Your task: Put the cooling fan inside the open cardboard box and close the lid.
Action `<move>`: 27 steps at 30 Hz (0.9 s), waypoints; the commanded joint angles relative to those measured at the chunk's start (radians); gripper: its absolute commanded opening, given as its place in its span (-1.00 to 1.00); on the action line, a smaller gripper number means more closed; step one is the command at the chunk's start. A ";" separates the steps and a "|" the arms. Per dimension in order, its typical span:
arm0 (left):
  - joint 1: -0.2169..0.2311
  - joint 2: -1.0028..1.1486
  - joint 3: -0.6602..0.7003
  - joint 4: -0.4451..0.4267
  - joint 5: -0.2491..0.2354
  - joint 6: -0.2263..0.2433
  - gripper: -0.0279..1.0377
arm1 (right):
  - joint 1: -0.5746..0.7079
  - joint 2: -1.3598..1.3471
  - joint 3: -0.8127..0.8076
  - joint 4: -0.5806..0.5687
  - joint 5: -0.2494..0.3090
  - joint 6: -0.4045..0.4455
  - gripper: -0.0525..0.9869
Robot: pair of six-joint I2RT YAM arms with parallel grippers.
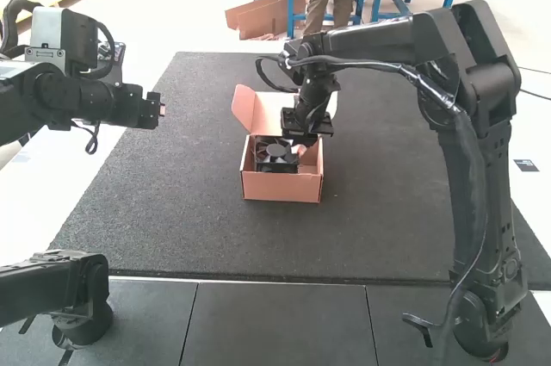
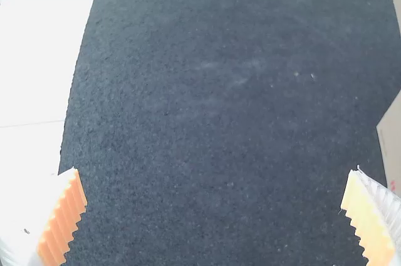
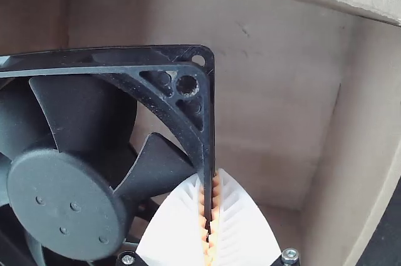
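Note:
An open cardboard box (image 1: 281, 178) stands in the middle of the black mat, its lid (image 1: 249, 107) raised at the back left. The black cooling fan (image 1: 276, 154) sits tilted in the box's mouth. My right gripper (image 1: 303, 139) reaches down into the box and is shut on the fan's frame edge (image 3: 208, 153); the white ribbed fingers (image 3: 241, 222) pinch it between the orange pads. The box's inner walls (image 3: 282, 109) surround the fan (image 3: 69, 172). My left gripper (image 1: 157, 111) hovers over the mat to the left of the box, open, its orange pads (image 2: 61, 216) wide apart above bare mat.
The black mat (image 1: 172, 202) covers most of the table, with free room on all sides of the box. A corner of cardboard (image 2: 391, 128) shows at the edge of the left wrist view. Another cardboard box (image 1: 258, 15) lies on the floor beyond the table.

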 commanded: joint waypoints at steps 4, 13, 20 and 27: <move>0.001 -0.026 -0.004 -0.002 0.014 0.006 0.87 | -0.010 0.010 0.014 0.003 0.060 0.000 -0.91; -0.001 -0.023 -0.018 0.030 0.014 0.006 0.87 | -0.022 0.024 0.050 0.040 -0.013 0.010 -0.10; -0.001 0.027 -0.023 0.093 0.014 0.005 0.87 | -0.068 -0.028 0.203 0.025 -0.142 -0.006 0.80; -0.001 0.156 0.029 0.174 0.014 0.006 0.87 | -0.129 -0.110 0.241 0.026 0.016 -0.155 0.83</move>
